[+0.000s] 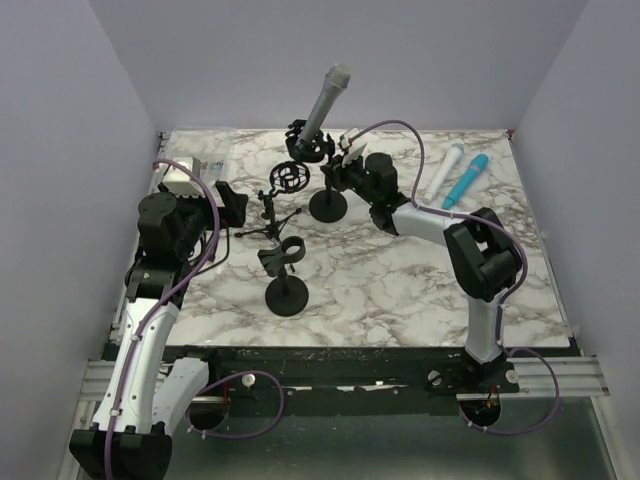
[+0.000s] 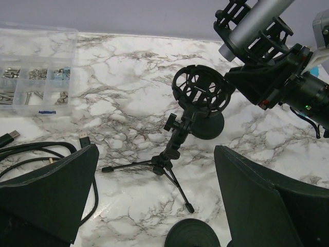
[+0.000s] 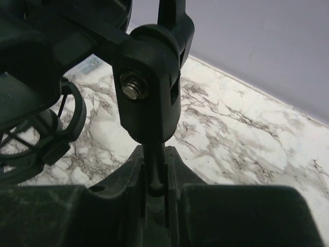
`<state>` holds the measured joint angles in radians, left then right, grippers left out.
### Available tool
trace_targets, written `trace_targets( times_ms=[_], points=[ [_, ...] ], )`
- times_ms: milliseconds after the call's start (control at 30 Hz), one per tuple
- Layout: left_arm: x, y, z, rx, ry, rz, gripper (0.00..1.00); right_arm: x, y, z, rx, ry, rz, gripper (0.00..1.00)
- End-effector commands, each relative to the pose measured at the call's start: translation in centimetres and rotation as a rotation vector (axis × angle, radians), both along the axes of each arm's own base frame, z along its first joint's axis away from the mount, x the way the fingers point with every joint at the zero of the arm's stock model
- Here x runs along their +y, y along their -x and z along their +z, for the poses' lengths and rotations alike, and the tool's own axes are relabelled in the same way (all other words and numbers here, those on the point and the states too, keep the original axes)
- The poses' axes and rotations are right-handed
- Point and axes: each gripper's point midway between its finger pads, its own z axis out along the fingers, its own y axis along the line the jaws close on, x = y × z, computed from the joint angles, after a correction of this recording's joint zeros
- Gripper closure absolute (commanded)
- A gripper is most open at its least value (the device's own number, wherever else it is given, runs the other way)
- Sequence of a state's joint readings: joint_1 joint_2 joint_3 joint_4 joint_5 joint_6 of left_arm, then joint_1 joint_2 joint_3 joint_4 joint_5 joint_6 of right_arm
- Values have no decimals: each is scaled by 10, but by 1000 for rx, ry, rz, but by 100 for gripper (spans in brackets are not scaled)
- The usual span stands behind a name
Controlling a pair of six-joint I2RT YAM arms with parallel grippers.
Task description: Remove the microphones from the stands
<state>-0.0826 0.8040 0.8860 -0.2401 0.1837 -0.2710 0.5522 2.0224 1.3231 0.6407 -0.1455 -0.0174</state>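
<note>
We see the right gripper (image 3: 154, 175) clenched on the thin upright rod of the stand (image 3: 150, 92). Its two fingers (image 3: 77, 213) press in from either side just under the knurled pivot joint, whose bolt head faces the wrist camera. Above those fingers the microphone (image 1: 328, 98) sits in the stand's shock mount (image 1: 307, 146), its grey body tilted up and away with the mesh head at the top (so it is not yet out). The stand's base plate (image 1: 328, 207) rests below the fingers on the marble table (image 1: 400, 290).

The left gripper (image 1: 230, 204) is released, its fingers (image 2: 49, 193) spread wide and grasping nothing. Between them and a little ahead stands a small tripod mount (image 2: 198, 95) with an empty black ring, its legs on the table and apart from both fingers. Beyond that ring, ahead and to the right of the left fingers, we find the microphone's lower end in its mount, with the right gripper beside it. Ahead-left of these fingers is a clear organiser box (image 2: 36, 72) of small parts, and cables (image 2: 31, 149) run just beside the left-hand finger. Close under the gap between the fingers, the foot of a clip stand (image 2: 193, 234) shows.

Well to the right of the right gripper's fingers lie a white microphone (image 1: 444, 170) and a blue microphone (image 1: 466, 180), side by side.
</note>
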Motion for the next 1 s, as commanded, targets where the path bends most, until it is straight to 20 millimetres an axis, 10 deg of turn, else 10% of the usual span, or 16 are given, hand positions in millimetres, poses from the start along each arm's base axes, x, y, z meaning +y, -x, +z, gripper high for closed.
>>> trace_targets(
  times_ms=[0,400,700,967],
  points=[
    [-14,2,7,-17,31,-63,1,-18,27,-24,72,58,-16,99],
    [-20,3,6,-9,42,-87,1,-41,83,-37,135,106,-46,99],
    [-24,5,5,-8,38,-99,1,-51,93,-28,188,41,-100,49],
    [-27,6,6,-6,41,-113,1,-66,110,4,221,-38,-143,25]
  ],
)
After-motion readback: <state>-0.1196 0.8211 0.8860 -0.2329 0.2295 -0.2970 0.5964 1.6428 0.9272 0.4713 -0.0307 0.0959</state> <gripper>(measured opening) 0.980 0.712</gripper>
